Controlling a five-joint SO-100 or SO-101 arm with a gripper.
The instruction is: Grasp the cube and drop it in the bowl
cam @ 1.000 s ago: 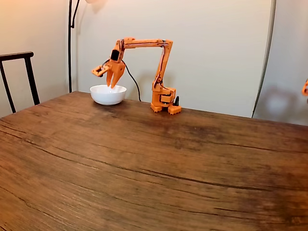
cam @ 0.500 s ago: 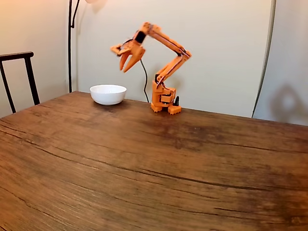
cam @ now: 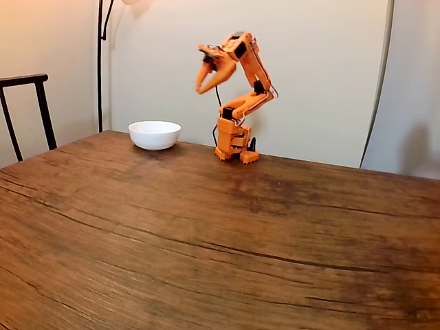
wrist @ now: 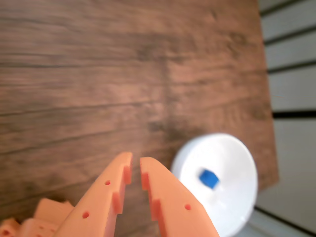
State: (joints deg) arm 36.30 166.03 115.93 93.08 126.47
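The tiny bright-blue cube (wrist: 209,178) lies inside the glossy white bowl (wrist: 237,207); the orange fingers (wrist: 158,195) are nearly pressed together, holding nothing.

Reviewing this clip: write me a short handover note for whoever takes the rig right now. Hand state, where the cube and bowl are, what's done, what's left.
Hand: empty, fingers nearly closed with a narrow gap between the tips; in the fixed view it is raised high above the arm's base, folded back.
Cube: blue, lying inside the bowl, near its middle.
Bowl: white, upright on the wooden table, near the far left edge in the fixed view, to the left of the arm's base.
Done: cube is in the bowl; hand is clear of it.
Left: nothing on the task itself; probably just park the arm at rest.
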